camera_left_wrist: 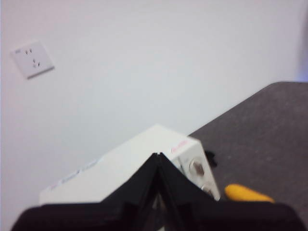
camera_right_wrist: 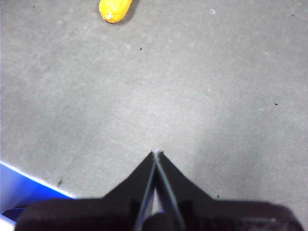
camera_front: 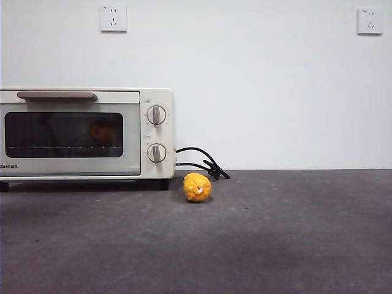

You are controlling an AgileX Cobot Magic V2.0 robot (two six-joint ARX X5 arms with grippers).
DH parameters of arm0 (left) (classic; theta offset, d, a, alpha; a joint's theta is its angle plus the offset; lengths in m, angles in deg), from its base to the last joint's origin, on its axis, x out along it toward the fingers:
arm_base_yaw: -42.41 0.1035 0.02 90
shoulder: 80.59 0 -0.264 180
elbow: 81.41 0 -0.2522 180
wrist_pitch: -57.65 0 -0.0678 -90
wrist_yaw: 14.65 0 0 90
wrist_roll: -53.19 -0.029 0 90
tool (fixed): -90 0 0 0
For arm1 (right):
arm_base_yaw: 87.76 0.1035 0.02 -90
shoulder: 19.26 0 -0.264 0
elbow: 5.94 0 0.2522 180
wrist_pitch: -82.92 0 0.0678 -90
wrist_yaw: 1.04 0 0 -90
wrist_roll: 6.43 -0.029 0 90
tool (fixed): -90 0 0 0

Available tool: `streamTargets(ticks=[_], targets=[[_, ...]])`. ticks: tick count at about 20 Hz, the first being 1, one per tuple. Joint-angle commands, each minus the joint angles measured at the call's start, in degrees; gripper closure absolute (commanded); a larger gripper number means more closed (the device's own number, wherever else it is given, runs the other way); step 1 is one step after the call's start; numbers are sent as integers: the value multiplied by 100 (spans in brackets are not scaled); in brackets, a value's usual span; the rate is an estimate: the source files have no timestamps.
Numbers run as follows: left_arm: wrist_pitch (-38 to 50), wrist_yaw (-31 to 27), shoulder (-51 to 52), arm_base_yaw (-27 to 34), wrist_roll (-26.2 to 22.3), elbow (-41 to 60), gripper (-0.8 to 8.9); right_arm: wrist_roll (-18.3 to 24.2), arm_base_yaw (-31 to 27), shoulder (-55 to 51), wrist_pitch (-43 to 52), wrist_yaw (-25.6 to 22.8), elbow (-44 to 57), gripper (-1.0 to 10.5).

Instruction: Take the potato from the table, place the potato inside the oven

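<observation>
One potato (camera_front: 101,131) (inside one oven (camera_front: 86,132))

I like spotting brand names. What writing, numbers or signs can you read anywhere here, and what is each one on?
"OSHIBA": low on the oven door's frame in the front view; the first letter is cut off by the picture's edge.
Small marks around the two knobs: too small to read.
Pinkish print on the oven's top edge in the left wrist view: blurred, unreadable.
Wall sockets: no writing readable.
</observation>
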Motion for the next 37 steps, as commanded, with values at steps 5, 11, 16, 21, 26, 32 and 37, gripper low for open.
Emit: streamTargets(ticks=[5,11,16,21,26,32,37], targets=[[275,-820,1674,-114,345,2111,818,-48,0,4,35,-22,11,945],[1226,-1003,2933,-120,962,3823,818,-48,0,4,37,-22,11,945],[1381,-1237,2933,-184,1139,4317,818,-48,0,4,35,-42,11,945],[1386,-1731,2933,-232,1141,4575,818,-48,0,4,35,-42,11,945],[1556,-1801,2935,-227,1215,4863,818,-48,0,4,35,-44,11,945],[1252,-1873,2935,-188,1388,4940,818,-48,0,4,35,-42,11,945],[868,-2444,2935,90,1628,4940,818,-48,0,4,35,-44,11,945]])
